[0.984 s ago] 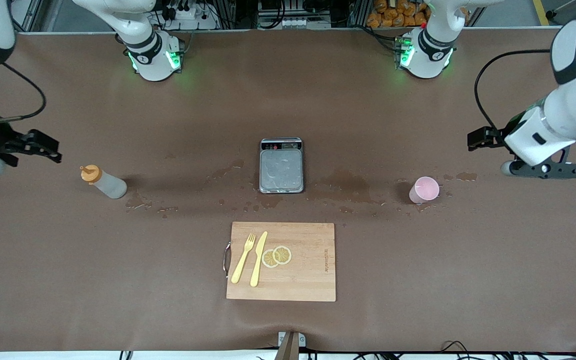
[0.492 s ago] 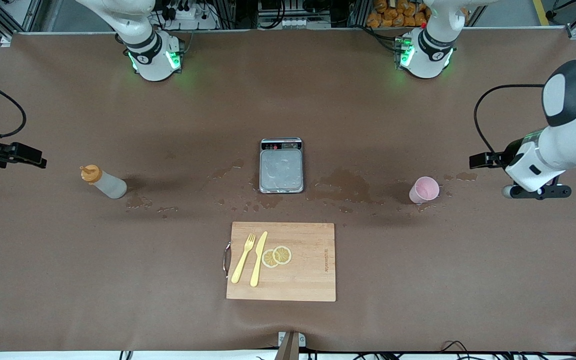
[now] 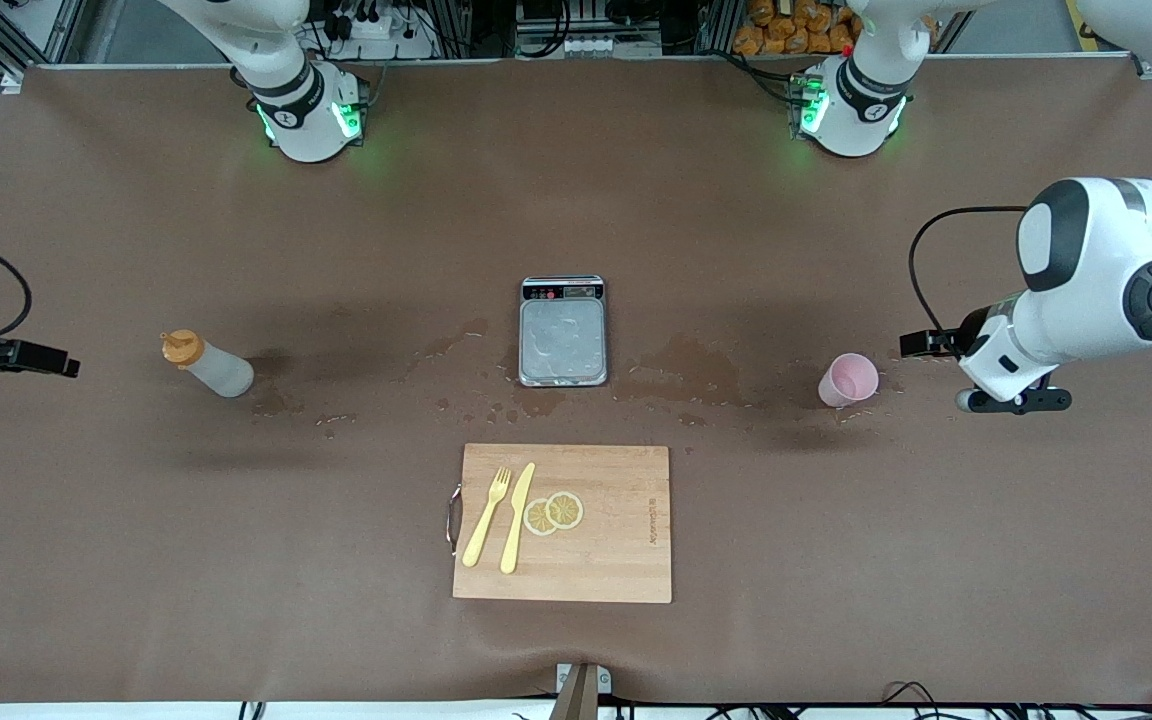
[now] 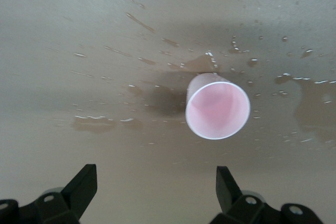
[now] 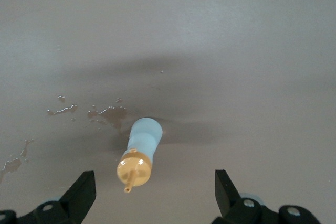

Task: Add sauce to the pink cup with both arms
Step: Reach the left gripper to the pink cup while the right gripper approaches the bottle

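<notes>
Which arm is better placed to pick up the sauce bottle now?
Right. The right gripper is open near the sauce bottle at its end of the table, bottle between its fingers in the wrist view. The left gripper is open beside the pink cup.

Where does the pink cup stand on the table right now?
In the front view the pink cup stands upright toward the left arm's end of the table, level with the silver scale, with the open left gripper close beside it.

table [image 3: 136,560]: brown cover, wet stains | top edge: cables, metal framing [image 3: 456,20]
</notes>
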`<state>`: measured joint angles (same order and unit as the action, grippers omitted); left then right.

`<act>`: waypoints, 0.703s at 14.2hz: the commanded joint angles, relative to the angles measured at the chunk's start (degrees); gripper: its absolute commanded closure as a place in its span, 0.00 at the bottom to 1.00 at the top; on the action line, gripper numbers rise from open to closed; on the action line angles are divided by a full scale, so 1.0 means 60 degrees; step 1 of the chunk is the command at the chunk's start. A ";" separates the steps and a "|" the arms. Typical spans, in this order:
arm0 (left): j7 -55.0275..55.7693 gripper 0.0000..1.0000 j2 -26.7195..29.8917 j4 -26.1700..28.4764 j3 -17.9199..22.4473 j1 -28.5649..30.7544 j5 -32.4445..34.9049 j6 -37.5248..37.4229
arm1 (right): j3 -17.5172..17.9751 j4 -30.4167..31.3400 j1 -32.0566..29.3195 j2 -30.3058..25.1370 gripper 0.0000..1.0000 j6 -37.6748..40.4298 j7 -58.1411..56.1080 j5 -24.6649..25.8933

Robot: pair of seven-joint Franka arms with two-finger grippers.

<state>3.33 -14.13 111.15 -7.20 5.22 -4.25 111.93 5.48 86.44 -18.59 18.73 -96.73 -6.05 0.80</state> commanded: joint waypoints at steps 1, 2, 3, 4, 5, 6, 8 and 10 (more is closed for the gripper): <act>-0.0116 0.00 -0.0295 0.0166 -0.0074 0.0404 -0.0464 0.0445 | 0.0170 -0.0359 -0.0124 0.0233 0.00 0.0258 0.0100 -0.0074; -0.0116 0.00 -0.0296 0.0327 -0.0103 0.0390 -0.0464 0.0708 | 0.0170 -0.0358 -0.0124 0.0363 0.00 0.0200 0.0086 -0.0060; -0.0116 0.00 -0.0310 0.0473 -0.0118 0.0390 -0.0464 0.0913 | 0.0170 -0.0387 -0.0124 0.0684 0.00 0.0214 0.0086 -0.0060; -0.0116 0.00 -0.0426 0.0504 -0.0132 0.0433 -0.0536 0.1046 | 0.0156 -0.0373 -0.0153 0.0818 0.00 0.0214 0.0086 -0.0045; -0.0102 0.00 -0.0616 0.0504 -0.0147 0.0419 -0.0610 0.1120 | 0.0156 -0.0373 -0.0255 0.0877 0.00 0.0200 0.0086 -0.0045; -0.0087 0.00 -0.0719 0.0504 -0.0147 0.0404 -0.0683 0.1178 | 0.0170 -0.0402 -0.0343 0.1052 0.00 0.0185 0.0086 -0.0074; 0.0015 0.00 -0.0954 0.0504 -0.0162 0.0361 -0.0742 0.1412 | 0.0170 -0.0373 -0.0460 0.1243 0.00 -0.0077 0.0086 -0.0409; 0.0045 0.00 -0.1188 0.0504 -0.0191 0.0273 -0.0757 0.1647 | 0.0170 -0.0373 -0.0810 0.1681 0.00 -0.0298 -0.0001 -0.0761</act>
<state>3.41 -20.22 114.05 -7.90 7.13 -7.38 120.09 5.57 86.02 -20.56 25.97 -98.14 -5.90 -1.39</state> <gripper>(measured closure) 0.000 0.000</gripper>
